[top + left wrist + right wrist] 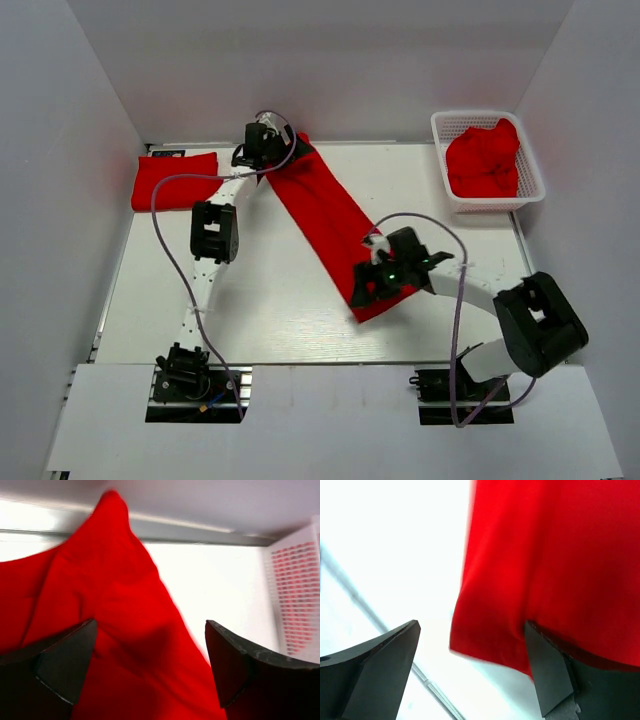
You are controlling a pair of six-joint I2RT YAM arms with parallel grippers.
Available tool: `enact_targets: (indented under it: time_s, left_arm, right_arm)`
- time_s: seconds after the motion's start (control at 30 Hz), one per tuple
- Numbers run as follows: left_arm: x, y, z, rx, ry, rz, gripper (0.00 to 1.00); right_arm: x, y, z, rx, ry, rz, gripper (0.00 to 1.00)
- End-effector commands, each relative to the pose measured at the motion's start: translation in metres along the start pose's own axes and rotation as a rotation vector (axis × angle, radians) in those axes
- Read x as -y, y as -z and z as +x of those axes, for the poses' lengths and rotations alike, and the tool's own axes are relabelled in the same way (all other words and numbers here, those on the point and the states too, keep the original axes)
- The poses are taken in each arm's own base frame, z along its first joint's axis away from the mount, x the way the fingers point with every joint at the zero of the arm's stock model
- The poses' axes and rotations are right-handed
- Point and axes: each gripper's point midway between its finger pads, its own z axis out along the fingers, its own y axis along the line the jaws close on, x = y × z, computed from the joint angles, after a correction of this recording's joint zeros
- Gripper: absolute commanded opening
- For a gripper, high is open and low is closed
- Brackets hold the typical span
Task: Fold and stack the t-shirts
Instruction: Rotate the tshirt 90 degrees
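Observation:
A red t-shirt (325,215), folded into a long strip, lies diagonally across the table from back centre to front right. My left gripper (268,150) is open over its far end; the cloth (120,630) fills the space between the fingers. My right gripper (368,285) is open over its near end, with the cloth's corner (520,605) between the fingers. A folded red t-shirt (172,180) lies at the back left. More red t-shirts (485,158) sit crumpled in the basket.
A white plastic mesh basket (530,190) stands at the back right and shows in the left wrist view (297,605). White walls close in the table on three sides. The table's white top (270,300) is bare at the front.

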Motion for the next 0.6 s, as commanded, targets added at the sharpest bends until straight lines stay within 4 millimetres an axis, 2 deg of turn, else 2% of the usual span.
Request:
enact_targets:
  time_s: [0.0,0.03,0.07,0.1,0.13,0.17,0.2,0.23,0.27,0.3,0.37,0.4,0.47,0.57]
  left_arm:
    - [0.017,-0.03,0.043,-0.002,0.067,0.124,1.0]
    - [0.027,-0.037,0.043,0.027,0.064,0.102,1.0]
    - [0.039,-0.04,0.037,0.054,0.026,0.115,1.0]
    - [0.049,-0.044,0.037,0.075,0.011,0.135,1.0]
    - [0.057,-0.049,0.045,0.079,0.0,0.149,1.0]
    - [0.055,-0.05,0.044,0.095,-0.003,0.146,1.0]
    - [0.059,-0.052,0.047,0.101,-0.004,0.139,1.0]
    - [0.05,-0.055,0.048,0.115,0.001,0.109,1.0]
    - [0.051,-0.056,0.044,0.132,-0.002,0.108,1.0]
    - [0.053,-0.055,0.042,0.142,-0.006,0.117,1.0]
    - [0.047,-0.058,0.041,0.16,-0.004,0.1,1.0]
    - [0.054,-0.059,0.044,0.162,-0.01,0.113,1.0]
    - [0.052,-0.059,0.042,0.17,-0.029,0.103,1.0]
    - [0.067,-0.053,0.026,0.208,-0.057,0.132,1.0]
  right_arm:
    - [-0.043,-0.001,0.091,-0.368,0.041,-0.145,0.9]
    - [-0.051,-0.014,0.098,-0.395,0.104,-0.189,0.9]
    - [-0.064,-0.021,0.08,-0.37,0.165,-0.224,0.9]
    - [-0.074,-0.027,0.083,-0.391,0.224,-0.248,0.9]
    - [-0.081,-0.046,0.078,-0.399,0.31,-0.277,0.9]
    - [-0.098,-0.052,0.072,-0.399,0.355,-0.337,0.9]
    - [-0.107,-0.055,0.071,-0.404,0.376,-0.386,0.9]
    - [-0.114,-0.063,0.064,-0.405,0.382,-0.404,0.9]
    - [-0.12,-0.07,0.063,-0.413,0.431,-0.42,0.9]
    - [-0.123,-0.073,0.056,-0.4,0.453,-0.413,0.9]
    - [-0.136,-0.072,0.055,-0.388,0.484,-0.465,0.9]
    - [-0.146,-0.071,0.045,-0.357,0.506,-0.483,0.9]
    - [-0.153,-0.069,0.04,-0.334,0.527,-0.477,0.9]
    - [-0.159,-0.066,0.021,-0.265,0.552,-0.46,0.9]
